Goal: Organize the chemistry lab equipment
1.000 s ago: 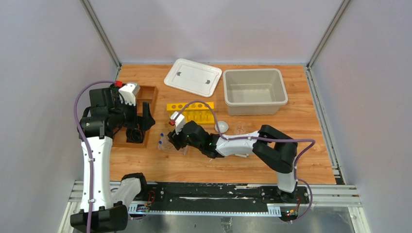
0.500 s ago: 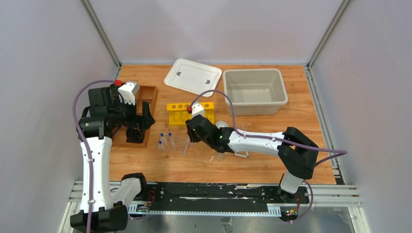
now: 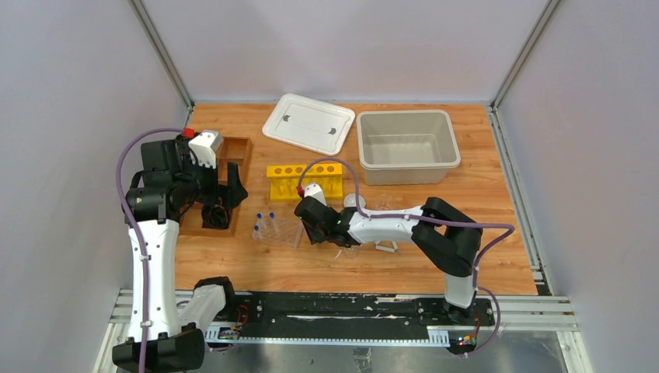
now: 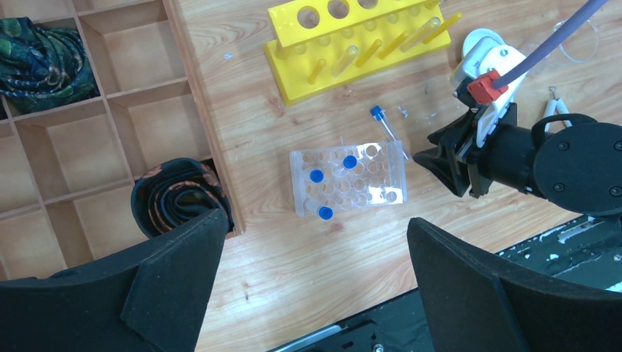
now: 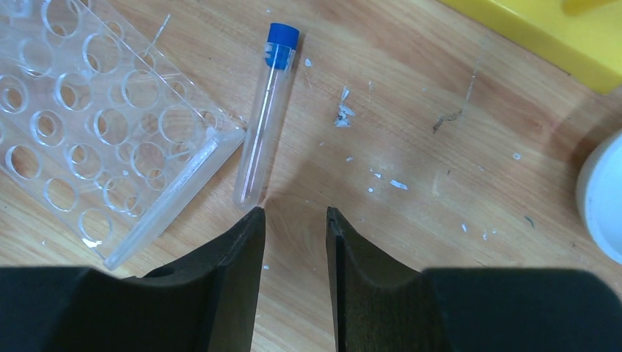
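Flat on the table (image 5: pixel 411 110), just beside the rack (image 5: pixel 110 125) corner: one loose tube (image 5: pixel 265 117), blue cap at the far end. Just short of its clear end, right gripper (image 5: pixel 293 213), narrowed to a slim gap, gripping nothing. Upright in the rack, three capped tubes (image 4: pixel 317 176). Over the tray (image 4: pixel 95 125) edge, left gripper (image 4: pixel 315 224), spread wide, empty. Beyond, yellow rack (image 4: pixel 352 44); near it, dome (image 5: pixel 605 198).

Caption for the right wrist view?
Empty right hand poised near a blue-capped tube lying on the table beside the clear rack.

Black left claw (image 4: pixel 315 224), black right claw (image 5: pixel 293 213); white links (image 3: pixel 155 256), black joints (image 3: pixel 447 241), purple cables (image 4: pixel 557 30), red tabs (image 4: pixel 488 86).
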